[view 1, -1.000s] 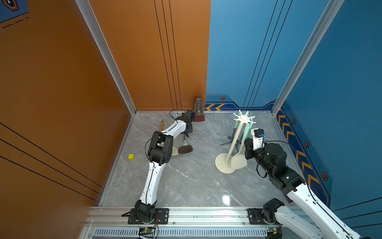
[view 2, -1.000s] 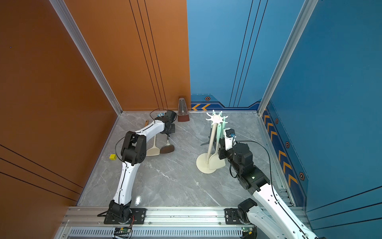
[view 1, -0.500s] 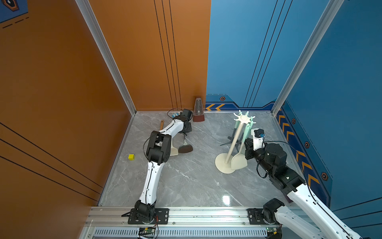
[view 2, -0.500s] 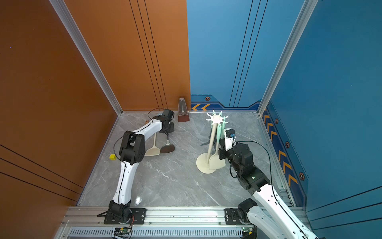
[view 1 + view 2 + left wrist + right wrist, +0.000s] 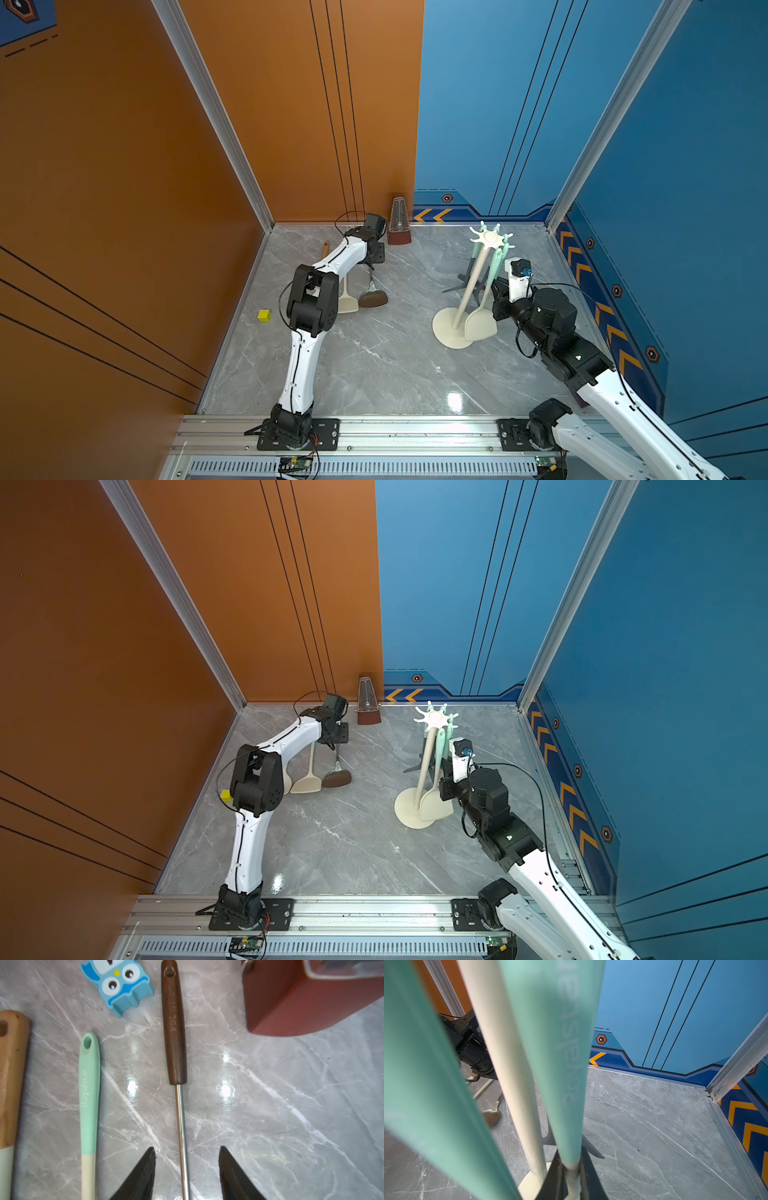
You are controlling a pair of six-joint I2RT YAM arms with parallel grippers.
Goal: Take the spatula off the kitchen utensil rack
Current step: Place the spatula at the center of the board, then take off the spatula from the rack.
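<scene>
In both top views my right gripper [image 5: 495,291] sits at the spatula [image 5: 481,326], which hangs from the rack [image 5: 470,282] with its cream blade down beside the round base; my left gripper [image 5: 374,261] is low over the utensils [image 5: 348,297] lying near the metronome [image 5: 399,226], well apart from the rack; in the left wrist view its jaws stand apart on either side of the steel shaft of a spoon [image 5: 175,1064], touching nothing, with an owl toy [image 5: 118,987] just beyond; in the right wrist view my right gripper is around but not yet closed on the spatula's handle where mint turns to cream, the rack's pole just beside it and a second mint handle [image 5: 425,1084] crowding the far side; I judge the risk lies in the lift: if the handle's eye catches its prong, the rack tips or drags, and that neighbour may come off too; held so low, the smooth handle could also slide through my grip; the table [image 5: 395,365] is glossy grey marble, hard and slick, so the base would skid; orange and blue walls [image 5: 478,104] close in, the blue one near my right arm.
</scene>
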